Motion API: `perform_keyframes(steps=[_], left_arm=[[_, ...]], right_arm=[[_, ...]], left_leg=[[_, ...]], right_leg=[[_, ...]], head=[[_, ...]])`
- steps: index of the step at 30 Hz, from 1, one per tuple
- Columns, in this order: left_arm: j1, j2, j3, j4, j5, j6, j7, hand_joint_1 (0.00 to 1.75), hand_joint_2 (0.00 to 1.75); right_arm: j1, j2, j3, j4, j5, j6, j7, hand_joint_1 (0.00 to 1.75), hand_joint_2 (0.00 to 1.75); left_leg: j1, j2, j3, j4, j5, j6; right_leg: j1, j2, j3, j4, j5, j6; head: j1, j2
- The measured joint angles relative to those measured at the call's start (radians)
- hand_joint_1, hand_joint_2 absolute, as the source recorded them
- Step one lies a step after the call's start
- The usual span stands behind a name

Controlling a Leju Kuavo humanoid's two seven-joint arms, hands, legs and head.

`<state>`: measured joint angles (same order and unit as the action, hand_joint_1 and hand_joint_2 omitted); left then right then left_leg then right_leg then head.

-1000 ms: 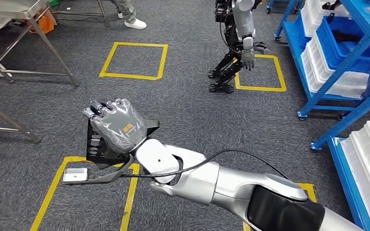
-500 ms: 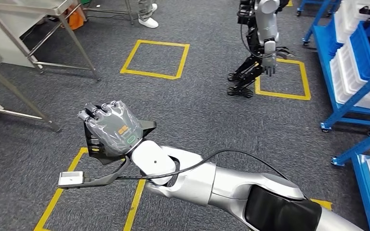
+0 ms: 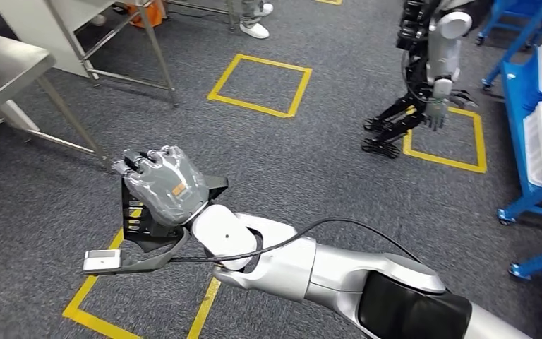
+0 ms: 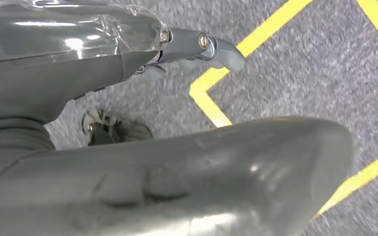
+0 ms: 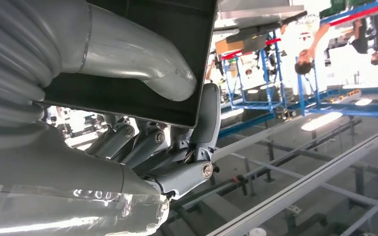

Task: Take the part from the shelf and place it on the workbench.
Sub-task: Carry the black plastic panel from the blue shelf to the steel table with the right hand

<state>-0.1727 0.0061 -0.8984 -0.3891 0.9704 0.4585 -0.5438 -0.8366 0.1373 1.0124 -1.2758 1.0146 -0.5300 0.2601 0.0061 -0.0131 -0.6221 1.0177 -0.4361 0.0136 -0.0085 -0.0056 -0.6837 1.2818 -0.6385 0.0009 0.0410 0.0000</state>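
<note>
We carry the black part [image 3: 141, 212] in our right robot hand [image 3: 164, 182], fingers wrapped over its top edge and the thumb pressed against its flat face, as the right wrist view confirms [image 5: 142, 59]. The part is a flat, bracket-like plate held roughly upright in front of us, its long axis running up and down, with the small white wrist camera on its bracket beside it.

The desk [image 3: 3, 63], a steel-topped table on angled legs, stands ahead and to our left, well apart from the part; the blue shelf [image 3: 536, 113] lies off to our right. So the delivery, we judge, runs forward and leftward from the right robot hand, across grey carpet marked with yellow tape squares [image 3: 260, 86].

Our left robot hand [image 4: 197, 46] hangs low over the floor, holding nothing that we can see; whether its fingers are spread or curled we cannot tell.

Another humanoid robot [image 3: 430, 78] stands beside a taped square, near the shelf.
</note>
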Motion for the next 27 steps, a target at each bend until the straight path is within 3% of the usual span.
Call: perform_keyframes(steps=[1, 2, 3, 4, 6, 8, 10, 12, 14, 15, 16, 17, 18, 21, 23, 25, 27], left_arm=[[0.0, 0.0, 0.0, 0.0, -0.001, -0.001, 0.001, 0.0, 0.0], [0.0, 0.0, 0.0, 0.0, -0.003, -0.001, 0.003, 0.0, 0.0], [0.0, 0.0, 0.0, 0.0, -0.004, -0.001, 0.003, 0.0, 0.0], [-0.001, 0.0, 0.0, 0.0, -0.004, -0.001, 0.004, 0.0, 0.0], [-0.002, 0.0, 0.0, 0.0, -0.005, -0.001, 0.004, 0.0, 0.0], [-0.003, 0.0, 0.0, 0.0, -0.006, -0.001, 0.006, 0.0, 0.0], [-0.002, 0.0, 0.0, 0.0, -0.007, -0.001, 0.007, 0.0, 0.0], [-0.003, 0.001, 0.0, 0.0, -0.008, -0.001, 0.007, 0.0, 0.0], [-0.005, 0.001, 0.0, 0.0, -0.01, -0.004, 0.007, 0.0, 0.0], [-0.007, 0.001, -0.001, 0.0, -0.013, -0.009, 0.007, 0.0, 0.0], [-0.007, 0.001, -0.001, 0.0, -0.017, -0.016, 0.007, 0.0, 0.0], [-0.007, 0.001, -0.001, 0.0, -0.021, -0.023, 0.007, 0.0, 0.0], [-0.007, 0.001, -0.001, 0.0, -0.026, -0.03, 0.007, 0.0, 0.0], [-0.008, 0.003, -0.001, 0.0, -0.04, -0.044, -0.002, 0.0, 0.0], [-0.01, 0.004, -0.001, 0.0, -0.046, -0.052, -0.013, 0.0, 0.0], [-0.011, 0.007, -0.001, 0.0, -0.049, -0.057, -0.02, 0.0, 0.0], [-0.013, 0.01, -0.001, 0.0, -0.053, -0.06, -0.024, 0.0, 0.0]], right_arm=[[0.001, -0.002, 0.0, 0.002, 0.0, 0.0, 0.001, 1.75, 1.75], [0.002, -0.003, 0.0, 0.003, 0.0, 0.0, 0.002, 1.75, 1.75], [0.002, -0.003, 0.0, 0.004, 0.0, 0.0, 0.002, 1.75, 1.75], [0.002, -0.003, 0.0, 0.004, 0.0, -0.001, 0.002, 1.75, 1.75], [0.002, -0.004, 0.0, 0.005, 0.0, -0.001, 0.003, 1.75, 1.75], [0.002, -0.005, 0.0, 0.008, -0.001, -0.002, 0.003, 1.75, 1.75], [0.001, -0.005, 0.0, 0.01, -0.001, -0.003, 0.004, 1.75, 1.75], [-0.001, -0.003, 0.0, 0.011, -0.001, -0.003, 0.004, 1.75, 1.75], [-0.002, -0.003, 0.0, 0.012, -0.001, -0.003, 0.004, 1.75, 1.75], [-0.002, -0.003, 0.0, 0.014, -0.001, -0.003, 0.005, 1.75, 1.75], [-0.002, -0.003, 0.0, 0.015, -0.001, -0.003, 0.005, 1.75, 1.75], [-0.001, -0.003, 0.0, 0.017, -0.001, -0.003, 0.006, 1.75, 1.75], [-0.001, -0.003, 0.0, 0.018, -0.001, -0.003, 0.006, 1.75, 1.75], [-0.002, -0.003, 0.0, 0.02, -0.002, -0.003, 0.006, 1.75, 1.75], [-0.003, -0.004, 0.0, 0.02, -0.002, -0.003, 0.005, 1.75, 1.75], [-0.003, -0.004, 0.0, 0.02, -0.003, -0.004, 0.004, 1.75, 1.75], [-0.004, -0.005, -0.001, 0.02, -0.004, -0.005, 0.001, 1.75, 1.75]], left_leg=[[-0.001, -0.009, 0.0, 0.001, -0.001, 0.001], [-0.001, -0.019, 0.001, 0.002, -0.001, 0.001], [-0.001, -0.03, 0.001, 0.004, -0.003, 0.001], [-0.001, -0.041, 0.002, 0.008, -0.005, -0.001], [0.0, -0.06, -0.003, 0.017, -0.01, -0.009], [0.003, -0.074, -0.012, 0.022, -0.011, -0.02], [0.008, -0.082, -0.014, 0.022, -0.012, -0.032], [0.005, -0.054, -0.024, 0.053, -0.033, -0.042], [0.005, -0.014, -0.073, 0.16, -0.087, -0.051], [0.007, -0.006, -0.107, 0.228, -0.114, -0.055], [0.009, -0.001, -0.135, 0.28, -0.129, -0.058], [0.011, 0.001, -0.146, 0.298, -0.126, -0.06], [0.013, 0.005, -0.135, 0.275, -0.103, -0.06], [0.011, 0.046, -0.036, 0.073, -0.011, -0.055], [0.003, 0.062, -0.013, 0.017, 0.0, -0.043], [0.0, 0.046, -0.014, 0.013, 0.0, -0.03], [0.002, 0.031, -0.006, 0.005, 0.001, -0.017]], right_leg=[[0.001, 0.003, -0.026, 0.043, -0.006, 0.0], [0.001, 0.005, -0.036, 0.05, 0.009, -0.001], [0.001, 0.007, -0.026, 0.014, 0.042, -0.003], [0.0, 0.015, 0.0, -0.055, 0.088, -0.006], [-0.002, 0.049, 0.05, -0.182, 0.147, -0.01], [0.001, 0.067, 0.064, -0.222, 0.154, -0.013], [0.002, 0.05, 0.067, -0.23, 0.158, -0.021], [-0.002, 0.031, 0.076, -0.24, 0.161, -0.031], [-0.002, 0.009, 0.083, -0.245, 0.16, -0.038], [-0.001, -0.002, 0.084, -0.244, 0.158, -0.039], [0.0, -0.013, 0.085, -0.244, 0.156, -0.04], [0.0, -0.023, 0.086, -0.244, 0.154, -0.04], [0.0, -0.032, 0.089, -0.244, 0.151, -0.039], [0.003, -0.055, 0.103, -0.243, 0.139, -0.03], [0.008, -0.065, 0.107, -0.244, 0.134, -0.021], [0.008, -0.077, 0.113, -0.247, 0.13, -0.011], [0.004, -0.066, 0.113, -0.227, 0.109, -0.002]], head=[[0.002, 0.0], [0.002, 0.0], [0.003, 0.0], [0.004, 0.0], [0.005, 0.0], [0.004, 0.0], [0.004, 0.0], [-0.001, 0.0], [-0.006, 0.0], [-0.007, 0.0], [-0.007, 0.0], [-0.008, 0.0], [-0.008, 0.0], [-0.008, 0.0], [-0.008, 0.0], [-0.007, 0.0], [-0.006, 0.0]])
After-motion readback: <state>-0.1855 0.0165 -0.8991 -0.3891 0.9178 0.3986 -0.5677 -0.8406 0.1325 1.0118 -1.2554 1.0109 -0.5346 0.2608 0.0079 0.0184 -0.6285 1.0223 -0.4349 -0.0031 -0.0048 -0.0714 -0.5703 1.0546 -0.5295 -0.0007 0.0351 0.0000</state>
